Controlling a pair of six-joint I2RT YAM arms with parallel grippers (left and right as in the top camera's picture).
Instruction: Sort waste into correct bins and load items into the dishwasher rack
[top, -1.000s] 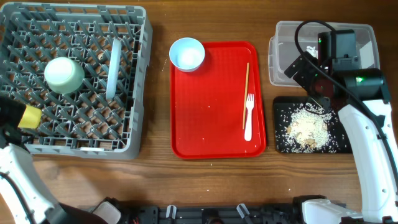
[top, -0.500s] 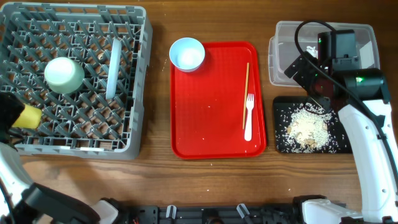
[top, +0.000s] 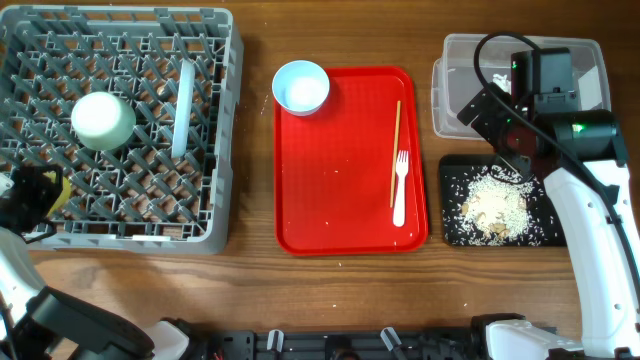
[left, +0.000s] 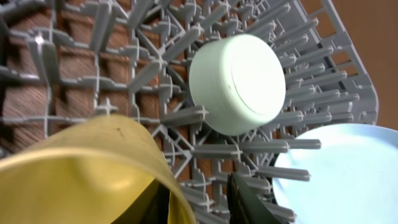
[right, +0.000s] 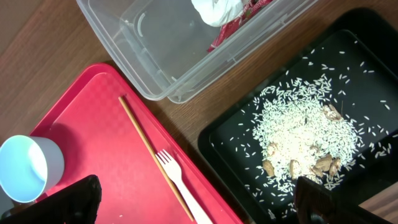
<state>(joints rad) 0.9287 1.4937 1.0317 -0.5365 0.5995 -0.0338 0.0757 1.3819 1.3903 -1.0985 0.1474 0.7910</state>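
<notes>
The grey dishwasher rack (top: 215, 120) holds an upturned pale bowl (top: 103, 118) and a plate (top: 181, 110) standing on edge. At its front left, my left gripper (top: 30, 195) covers the yellow cup (left: 81, 168). One finger is inside the cup and the other finger (left: 249, 202) is outside, with a gap to the wall. Another bowl (top: 301, 87), a chopstick (top: 395, 140) and a white fork (top: 400, 190) lie on the red tray (top: 340, 180). My right gripper (right: 196, 186) hangs wide open above the tub and the black tray (top: 455, 230), which holds rice (top: 492, 205). The wrapper (right: 224, 15) lies in the clear tub (top: 450, 90).
The red tray sits between the rack and the two bins on a wooden table (top: 255, 260). The right arm (top: 590, 230) stretches along the right edge over the black tray's corner. Loose rice grains dot the black tray.
My left gripper has shifted onto the yellow cup at the rack's front left, now hiding it from above, and its jaws have narrowed. The right arm has not moved.
</notes>
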